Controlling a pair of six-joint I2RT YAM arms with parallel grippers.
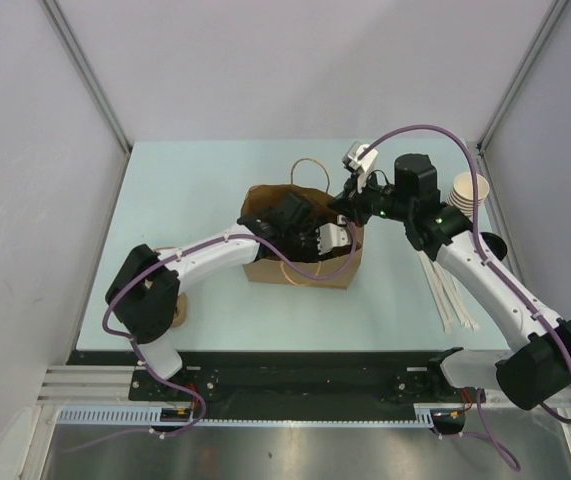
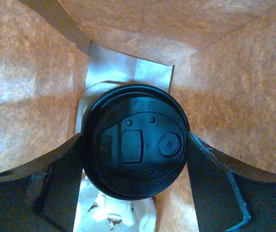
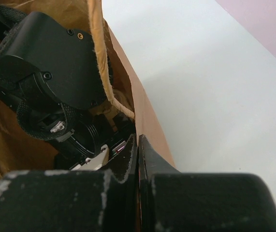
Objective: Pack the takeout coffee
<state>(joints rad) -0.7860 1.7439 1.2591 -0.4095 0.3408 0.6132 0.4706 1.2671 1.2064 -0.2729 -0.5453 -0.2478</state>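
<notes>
Nearly done: the takeout coffee (image 2: 135,140), round black plastic lid uppermost, is deep inside the brown paper bag (image 1: 263,200) at the middle of the pale table (image 1: 165,190), clamped in the left gripper (image 2: 135,147). The right gripper (image 3: 138,152) pinches the bag's rim; letting go likely remains.

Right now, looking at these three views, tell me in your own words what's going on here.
The left gripper is down inside the brown paper bag, its fingers against both sides of the takeout coffee, a cup with a black lid standing upright deep in the bag. The right gripper is shut on the bag's rim on the right side, holding the mouth open. The cup is already in the bag, but the left gripper has not yet let go of it.
</notes>
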